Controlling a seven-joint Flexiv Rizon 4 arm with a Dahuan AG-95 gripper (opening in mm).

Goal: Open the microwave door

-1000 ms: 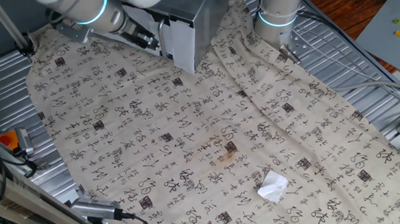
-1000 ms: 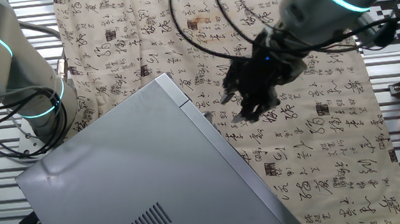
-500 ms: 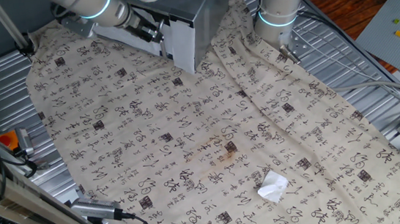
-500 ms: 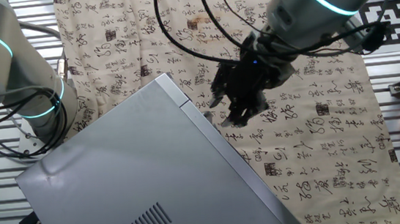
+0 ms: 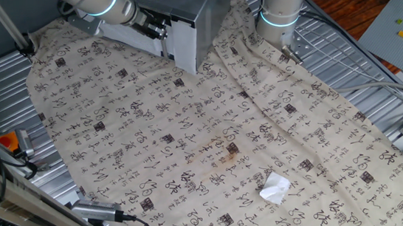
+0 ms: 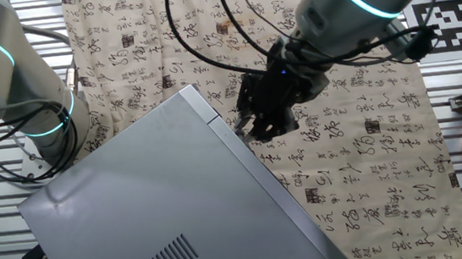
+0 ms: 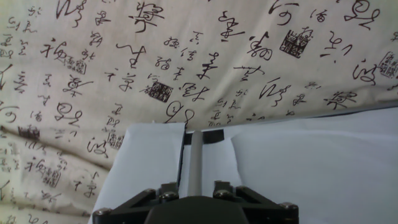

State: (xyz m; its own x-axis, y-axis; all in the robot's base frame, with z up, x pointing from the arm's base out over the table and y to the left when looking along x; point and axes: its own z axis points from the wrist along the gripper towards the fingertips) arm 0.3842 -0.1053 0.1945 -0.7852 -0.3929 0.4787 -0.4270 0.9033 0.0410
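The microwave [image 6: 171,212] stands at the far edge of the tabletop [image 5: 190,144], which is covered by a cloth printed with calligraphy [image 5: 210,127]; in the other fixed view its silver-grey top fills the lower left. The gripper [image 6: 252,126] sits right at the front corner of the microwave, close against the microwave door [image 7: 298,162], whose white face and a thin vertical bar show in the hand view. The jaws stand partly open. A crumpled white paper [image 5: 275,187] lies near the front right, well apart.
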